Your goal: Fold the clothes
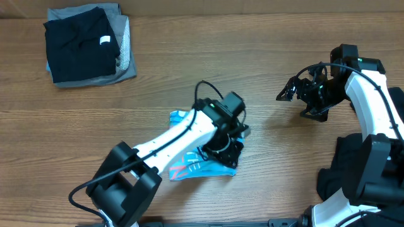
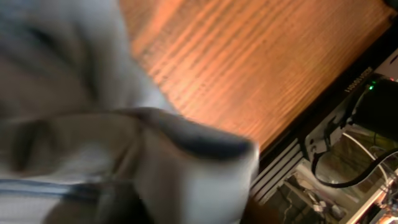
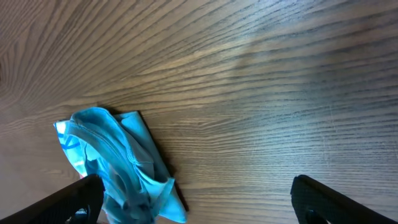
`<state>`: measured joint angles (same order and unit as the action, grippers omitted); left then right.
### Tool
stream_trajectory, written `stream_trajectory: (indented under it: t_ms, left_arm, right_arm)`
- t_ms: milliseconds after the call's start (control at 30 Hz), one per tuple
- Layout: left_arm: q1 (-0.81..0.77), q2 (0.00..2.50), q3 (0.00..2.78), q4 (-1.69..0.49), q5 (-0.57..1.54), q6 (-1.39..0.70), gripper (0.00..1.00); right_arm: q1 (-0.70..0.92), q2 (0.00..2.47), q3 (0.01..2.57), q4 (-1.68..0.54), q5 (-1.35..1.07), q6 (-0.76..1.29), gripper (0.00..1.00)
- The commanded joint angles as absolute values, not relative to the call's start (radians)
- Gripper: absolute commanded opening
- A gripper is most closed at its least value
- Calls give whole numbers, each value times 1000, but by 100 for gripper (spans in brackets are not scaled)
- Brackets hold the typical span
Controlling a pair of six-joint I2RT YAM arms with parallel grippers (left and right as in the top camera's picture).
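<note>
Overhead, left pincer bends down over T-shirt, opening.

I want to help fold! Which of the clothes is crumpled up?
The light-blue fabric T-shirt in the middle; the black garment and grey garment lie flat, stacked.

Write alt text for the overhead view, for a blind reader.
The left tool is above a crumpled light-blue T-shirt at the middle of a wooden table. The right tool is off to the right, apart from it; a folded black garment lies on a grey garment at the upper left.
</note>
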<state>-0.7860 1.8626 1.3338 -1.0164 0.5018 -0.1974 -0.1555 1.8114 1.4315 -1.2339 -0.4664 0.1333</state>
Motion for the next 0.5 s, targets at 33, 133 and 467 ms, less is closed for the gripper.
stream_trajectory:
  t_ms: [33, 133, 467]
  left_arm:
    - [-804, 1829, 1344, -1008, 491, -210, 100]
    - [-804, 1829, 1351, -992, 530, -188, 100]
    - [-744, 1745, 1580, -1093, 329, -267, 100]
  right_arm:
    - [-155, 1807, 1454, -1232, -473, 126, 100]
    - [-155, 1807, 1454, -1232, -474, 127, 100]
    - [-155, 1807, 1454, -1233, -477, 130, 100]
